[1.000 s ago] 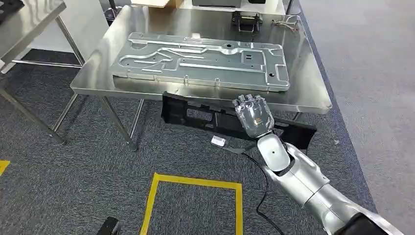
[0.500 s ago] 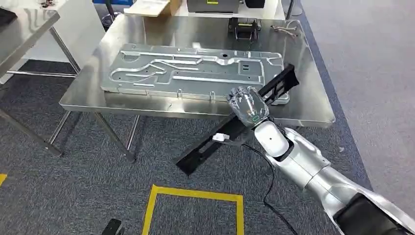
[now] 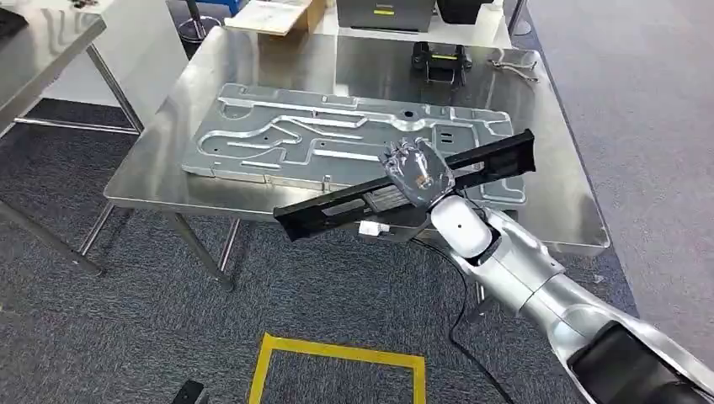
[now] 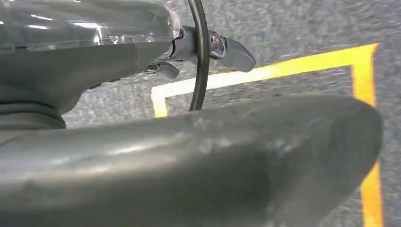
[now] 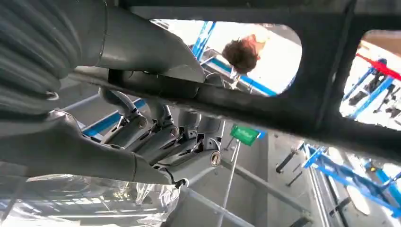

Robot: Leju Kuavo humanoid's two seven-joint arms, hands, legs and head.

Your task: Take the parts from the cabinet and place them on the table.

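Tabletop (image 3: 210,189) of shiny steel is the landmark for all that follows. One large stamped metal panel (image 3: 278,139) lies flat on it and covers most of its middle. Behind the panel, near the far edge of the tabletop, stand one small black clamp-like item (image 3: 439,61) and one thin wire piece (image 3: 514,66); a flat cardboard item (image 3: 274,15) lies beyond the far edge, to the left.

One long black part (image 3: 337,204) is held by the right robot hand (image 3: 414,174), whose fingers are closed around its middle. The part is tilted, with its right end (image 3: 505,151) over the panel near the right side of the tabletop and its left end out past the near edge, above the carpet. A small white camera on the right wrist's mount shows below it. In the right wrist view the fingers (image 5: 151,137) curl under the black frame of the part.

The left robot hand (image 4: 198,52) appears in the left wrist view above the carpet; I cannot tell how its fingers are set.

A second steel table (image 3: 46,29) stands to the left of the tabletop, with open carpet between them. One outline of yellow tape (image 3: 337,353) is on the carpet in front of the near edge. The right side of the tabletop has a bare strip beside the panel.
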